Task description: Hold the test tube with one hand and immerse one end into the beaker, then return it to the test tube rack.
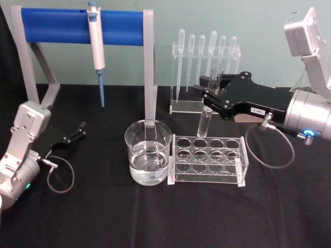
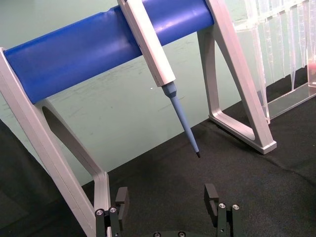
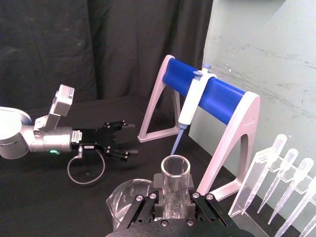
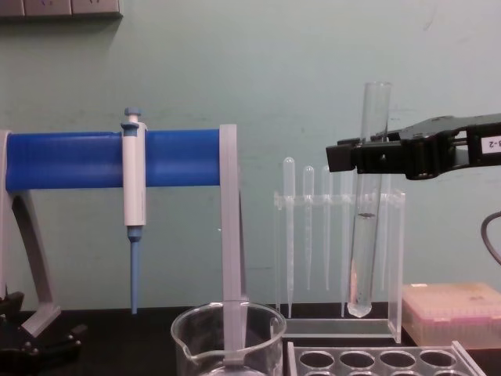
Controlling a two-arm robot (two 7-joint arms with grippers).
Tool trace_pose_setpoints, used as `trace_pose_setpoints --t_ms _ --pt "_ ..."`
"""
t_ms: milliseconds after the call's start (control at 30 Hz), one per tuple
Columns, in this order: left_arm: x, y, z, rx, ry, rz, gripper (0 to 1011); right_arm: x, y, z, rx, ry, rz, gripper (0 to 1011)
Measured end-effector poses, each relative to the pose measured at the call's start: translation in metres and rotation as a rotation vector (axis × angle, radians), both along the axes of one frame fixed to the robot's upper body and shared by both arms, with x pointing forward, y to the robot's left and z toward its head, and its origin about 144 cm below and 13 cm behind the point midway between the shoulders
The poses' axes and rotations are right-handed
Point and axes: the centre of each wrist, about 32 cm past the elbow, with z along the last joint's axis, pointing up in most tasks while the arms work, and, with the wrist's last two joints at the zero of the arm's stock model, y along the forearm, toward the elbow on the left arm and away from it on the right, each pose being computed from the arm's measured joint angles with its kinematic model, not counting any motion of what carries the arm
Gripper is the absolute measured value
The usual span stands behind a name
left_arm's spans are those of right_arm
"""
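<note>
Right gripper (image 1: 209, 95) clamps the tube (image 1: 205, 122) above the rack (image 1: 243, 166): hold it upright, centre it over the beaker (image 1: 135, 135), lower slowly. Left gripper (image 1: 77, 130) sits parked, spread, empty.

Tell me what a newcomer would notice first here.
The right pincer, reaching in from the right, is shut on the upright test tube, held in the air over the far edge of the clear rack. Left of the rack stands the beaker, part-filled with clear liquid. Behind, a white-and-blue pipettor hangs from a blue bar; the left pincer rests open at left.
</note>
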Motion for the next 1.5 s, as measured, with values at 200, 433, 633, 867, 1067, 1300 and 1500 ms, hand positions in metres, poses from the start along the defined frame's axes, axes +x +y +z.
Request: trace_pose_setpoints --t_ms 200,433,633,867,1067,1300,1500 --pt "0.0000 0.0000 0.0000 0.000 0.000 0.000 1000 0.0000 0.0000 0.0000 0.000 0.000 0.000 223" --pt "0.0000 0.0000 0.0000 0.000 0.000 0.000 1000 0.0000 0.0000 0.0000 0.000 0.000 0.000 223" --pt "0.0000 0.0000 0.0000 0.000 0.000 0.000 1000 0.0000 0.0000 0.0000 0.000 0.000 0.000 224" --pt "0.0000 0.0000 0.0000 0.000 0.000 0.000 1000 0.0000 0.0000 0.0000 0.000 0.000 0.000 224" --pt "0.0000 0.0000 0.0000 0.000 0.000 0.000 1000 0.0000 0.0000 0.0000 0.000 0.000 0.000 224" --pt "0.0000 0.0000 0.0000 0.000 0.000 0.000 1000 0.0000 0.0000 0.0000 0.000 0.000 0.000 224" --pt "0.0000 0.0000 0.0000 0.000 0.000 0.000 1000 0.0000 0.0000 0.0000 0.000 0.000 0.000 224"
